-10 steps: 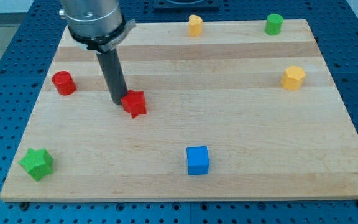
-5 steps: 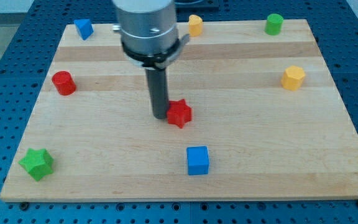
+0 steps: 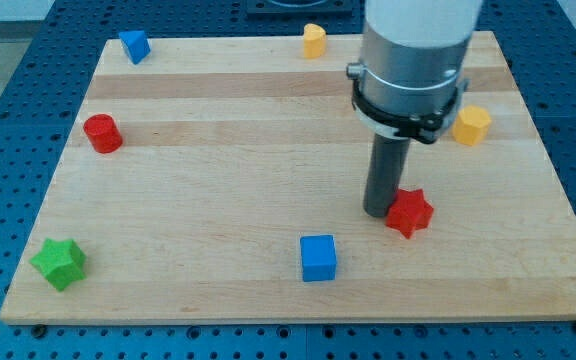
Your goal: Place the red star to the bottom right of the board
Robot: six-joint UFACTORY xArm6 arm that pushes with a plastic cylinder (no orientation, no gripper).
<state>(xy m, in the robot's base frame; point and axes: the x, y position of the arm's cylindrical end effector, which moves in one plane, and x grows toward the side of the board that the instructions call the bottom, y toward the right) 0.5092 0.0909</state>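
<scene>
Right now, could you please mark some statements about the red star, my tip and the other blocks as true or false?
1. My tip touches the red star on the star's left side in the view. True.
2. The red star already lies in the board's bottom right corner. False: it sits right of the middle, with bare wood between it and that corner.
3. The blue cube is below and left of the red star. True.
4. The green star is at the view's top right. False: it is at the bottom left.
5. The red cylinder touches the red star. False: it stands far off, near the left edge.
</scene>
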